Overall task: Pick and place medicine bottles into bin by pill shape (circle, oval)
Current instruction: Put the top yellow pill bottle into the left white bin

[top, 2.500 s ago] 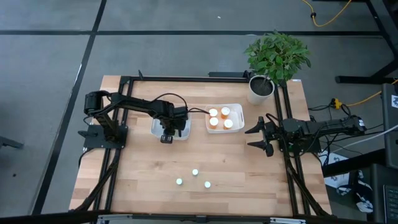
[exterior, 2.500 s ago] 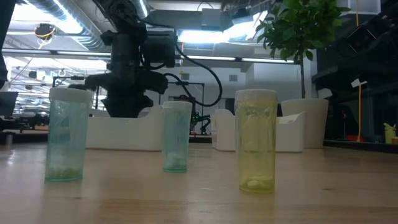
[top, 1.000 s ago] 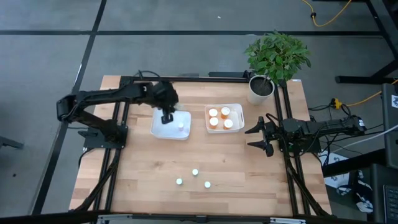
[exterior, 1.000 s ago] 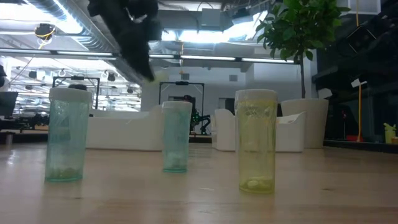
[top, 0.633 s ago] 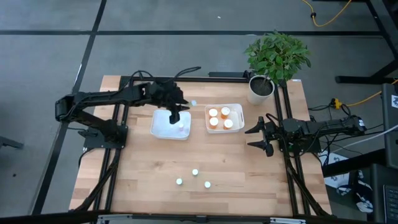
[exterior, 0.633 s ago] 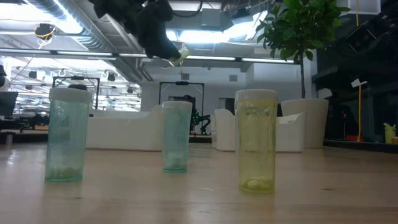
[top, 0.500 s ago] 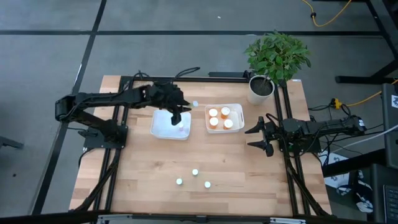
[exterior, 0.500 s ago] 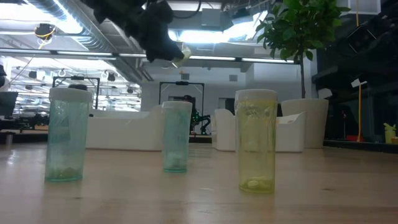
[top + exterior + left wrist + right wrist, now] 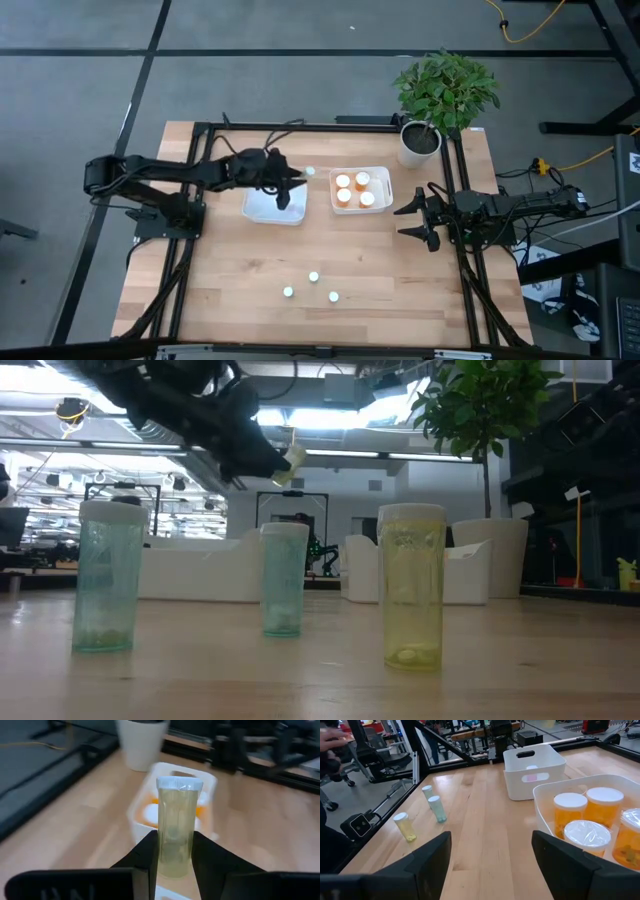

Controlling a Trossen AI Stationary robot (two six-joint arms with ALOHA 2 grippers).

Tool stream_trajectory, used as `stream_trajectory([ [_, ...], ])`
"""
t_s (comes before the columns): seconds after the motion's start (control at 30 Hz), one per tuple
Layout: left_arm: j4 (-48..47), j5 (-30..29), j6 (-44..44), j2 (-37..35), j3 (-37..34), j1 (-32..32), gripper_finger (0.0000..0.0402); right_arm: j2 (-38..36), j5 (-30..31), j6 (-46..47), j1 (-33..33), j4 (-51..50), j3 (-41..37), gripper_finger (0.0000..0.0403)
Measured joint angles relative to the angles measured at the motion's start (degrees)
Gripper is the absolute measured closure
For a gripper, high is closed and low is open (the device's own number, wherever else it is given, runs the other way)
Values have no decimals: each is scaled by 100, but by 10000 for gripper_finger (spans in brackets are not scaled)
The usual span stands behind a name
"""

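On the light wooden table (image 9: 380,270) sit two white plastic bins; the right-hand bin (image 9: 381,180) holds four wide orange-bodied, white-capped medicine bottles (image 9: 587,815). Above the left-hand bin (image 9: 262,210), the left gripper (image 9: 174,851) has its jaws closed on a small, translucent pale yellow-green bottle with a white cap (image 9: 175,827), held off the table. Three small tinted bottles (image 9: 311,290) stand near the front edge. The right gripper (image 9: 412,219) waits at the right side, jaws spread, holding nothing.

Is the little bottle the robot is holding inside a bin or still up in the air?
In the air. The left gripper pinches the pale bottle above the table, near the white bin, not set inside.
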Motion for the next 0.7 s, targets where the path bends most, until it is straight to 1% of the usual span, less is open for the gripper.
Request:
stream_trajectory([
  [0.2,76,-522,169,-371,-163,451,315,-2,0,0,1,2,0,124],
  [0.3,192,-590,257,-477,-309,766,315,-2,-2,0,0,0,0,124],
  [0.47,949,-598,224,-465,-674,1293,315,-1,-1,0,0,2,0,124],
  [0.53,1304,-700,136,-428,-850,1443,315,-2,0,0,1,2,0,124],
  [0.63,1704,-929,116,-402,-1115,1565,315,0,-2,0,2,2,0,124],
  [0.7,1708,-995,-78,-407,-1261,1554,315,-2,-2,0,0,2,0,124],
])
